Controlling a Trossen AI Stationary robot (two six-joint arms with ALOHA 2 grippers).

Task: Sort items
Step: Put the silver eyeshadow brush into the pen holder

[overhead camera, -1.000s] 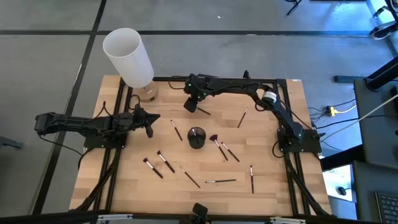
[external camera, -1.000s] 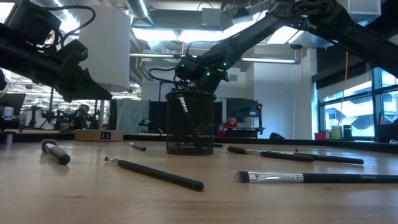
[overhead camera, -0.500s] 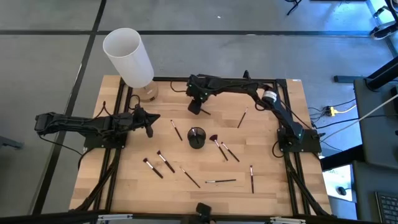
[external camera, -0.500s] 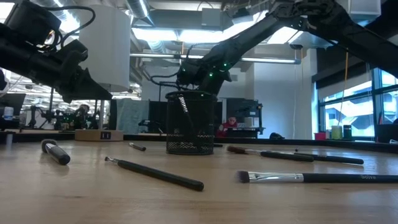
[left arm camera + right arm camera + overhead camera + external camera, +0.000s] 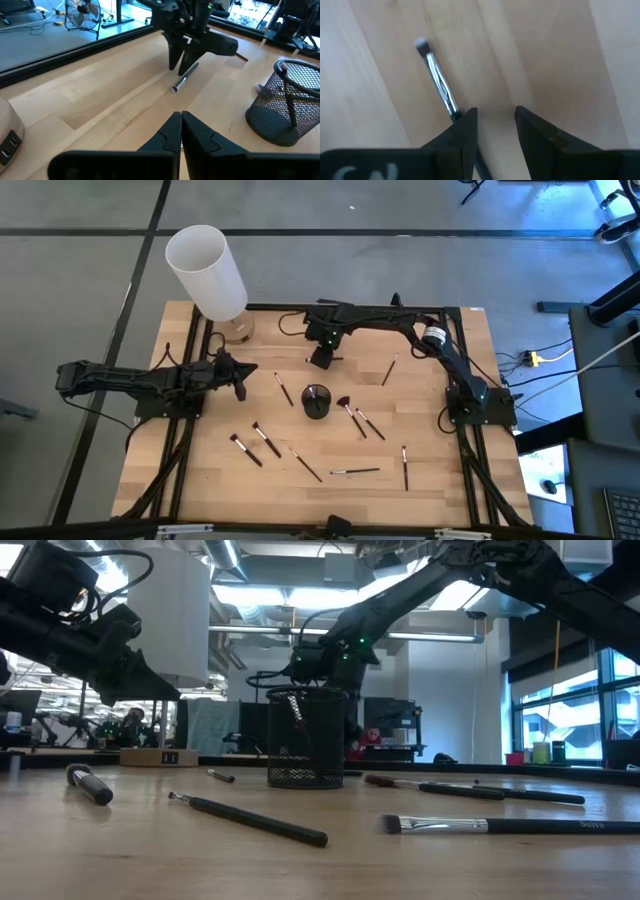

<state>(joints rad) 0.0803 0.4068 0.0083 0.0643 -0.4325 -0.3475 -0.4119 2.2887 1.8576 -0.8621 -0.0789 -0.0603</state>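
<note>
We see the right gripper (image 5: 492,131) hanging open over the far side of the table, its target makeup brush (image 5: 438,80) lying just off one finger, outside the gap, long axis slanting away, while the left gripper (image 5: 181,131) waits closed farther off; no writing is readable.

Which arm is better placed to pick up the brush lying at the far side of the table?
Probably the right. The right gripper is open directly over that brush, while the left gripper is shut and farther off.
</note>
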